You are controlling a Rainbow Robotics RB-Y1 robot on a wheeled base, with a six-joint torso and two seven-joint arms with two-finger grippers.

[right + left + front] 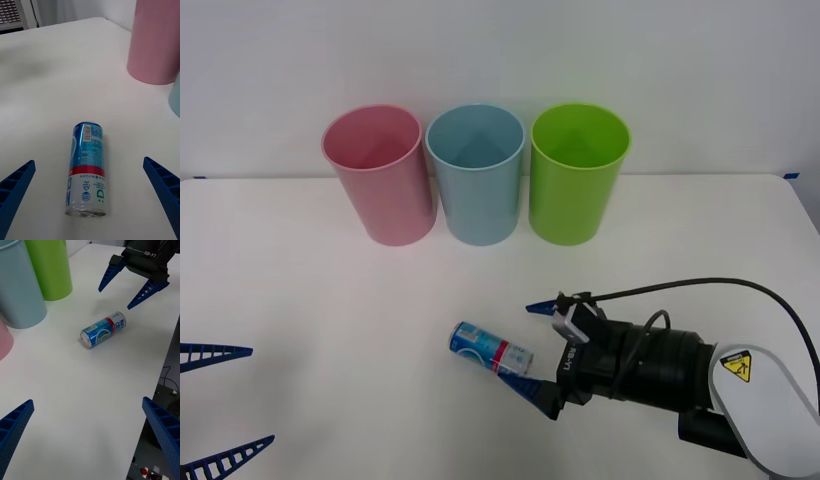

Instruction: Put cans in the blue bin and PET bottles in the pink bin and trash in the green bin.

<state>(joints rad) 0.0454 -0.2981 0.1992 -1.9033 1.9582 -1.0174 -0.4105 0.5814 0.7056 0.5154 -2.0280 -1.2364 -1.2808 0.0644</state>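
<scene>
A small blue and white can (490,350) (87,169) (103,329) lies on its side on the white table, in front of the bins. My right gripper (530,345) (90,204) (123,283) is open just to the can's right, its blue fingers on either side of the can's near end without touching it. Pink bin (380,175) (155,41), blue bin (477,173) (18,285) and green bin (577,172) (50,266) stand upright in a row at the back. My left gripper (215,405) (90,442) hangs open at the front left, far from the can.
The table's (300,300) right edge shows in the left wrist view, with floor and cables beyond it. Open tabletop lies between the can and the bins. A black cable (700,287) loops over my right arm.
</scene>
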